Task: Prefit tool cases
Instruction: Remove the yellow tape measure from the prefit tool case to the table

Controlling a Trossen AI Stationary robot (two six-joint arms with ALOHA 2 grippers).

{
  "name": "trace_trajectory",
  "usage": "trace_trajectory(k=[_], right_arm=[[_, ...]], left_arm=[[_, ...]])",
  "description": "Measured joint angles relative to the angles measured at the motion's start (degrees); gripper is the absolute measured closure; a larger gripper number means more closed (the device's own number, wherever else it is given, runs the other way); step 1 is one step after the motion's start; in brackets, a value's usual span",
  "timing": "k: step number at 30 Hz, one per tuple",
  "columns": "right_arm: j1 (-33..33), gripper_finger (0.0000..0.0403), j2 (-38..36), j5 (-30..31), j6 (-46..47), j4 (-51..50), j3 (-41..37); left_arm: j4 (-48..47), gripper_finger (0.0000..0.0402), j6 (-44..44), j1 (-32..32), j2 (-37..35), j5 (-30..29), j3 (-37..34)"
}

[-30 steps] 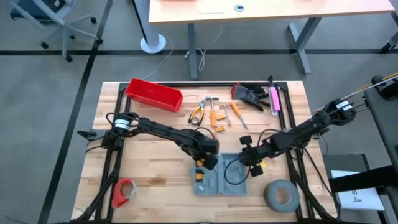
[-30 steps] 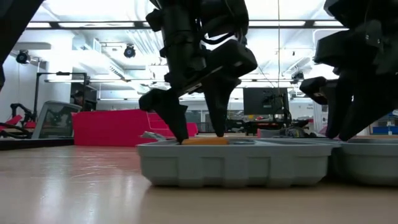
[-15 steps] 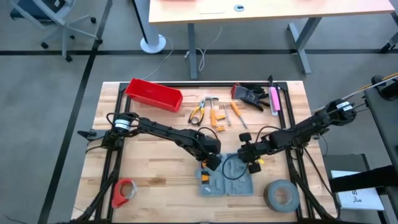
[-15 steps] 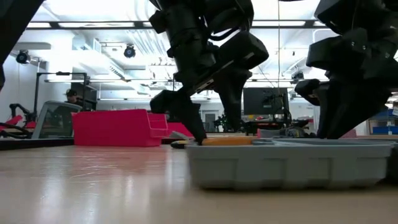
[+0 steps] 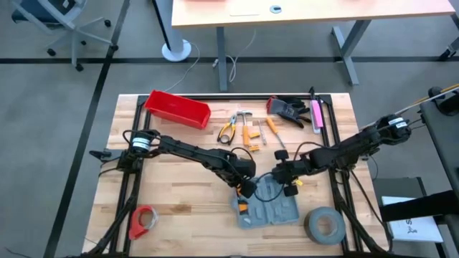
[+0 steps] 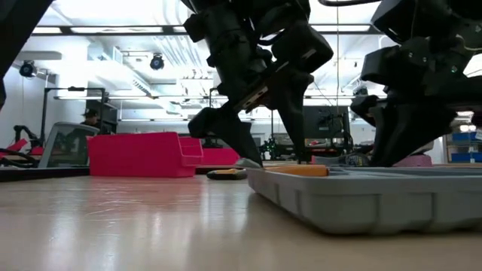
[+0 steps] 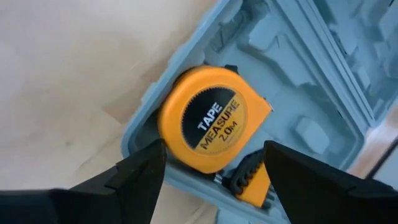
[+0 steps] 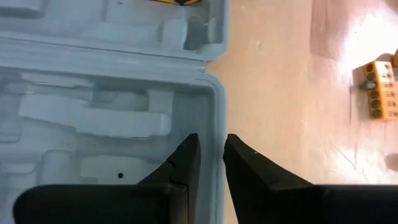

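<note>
- Left gripper [image 5: 246, 188] sits over the case's far-left corner, fingers [image 7: 134, 171] spread wide on either side of an orange tape measure [image 7: 208, 127] seated in its recess; not pinching it.
- Right gripper [image 5: 287, 177] is at the case's far-right edge, fingers [image 8: 180, 165] drawn close together with the case wall in the narrow gap; looks like a pinch on the rim.
- Tool case [image 5: 269, 204] lies open and flat on the bench [image 5: 179, 186], front centre, between the two grippers, just beside the grey tape roll [image 5: 324, 223].
- Key relation: the case lies right below and between both grippers; its long axis runs roughly left-right but skewed, right end turned toward the far side. The right arm has the hold on it, so any repositioning likely turns on that arm; the left is nearer the tape measure.
- Versus a second ago: the case has slid right and rotated from square to skewed, and in the low view its near edge now reads slanted. The left gripper has followed it, and the right has drawn back toward the far side.
- Loose tools [image 5: 247, 131] wait at the far side, well apart from the case; red bin [image 5: 177, 109] far left, red tape roll [image 5: 143, 221] near left.
</note>
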Motion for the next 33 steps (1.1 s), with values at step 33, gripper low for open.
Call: trace_trajectory(k=[33], right_arm=[[2.9, 0.0341, 0.0, -9.1, -0.1, -5.2, 1.7]], left_arm=[[-2.5, 0.0132, 2.5, -1.4, -1.3, -4.8, -1.7]])
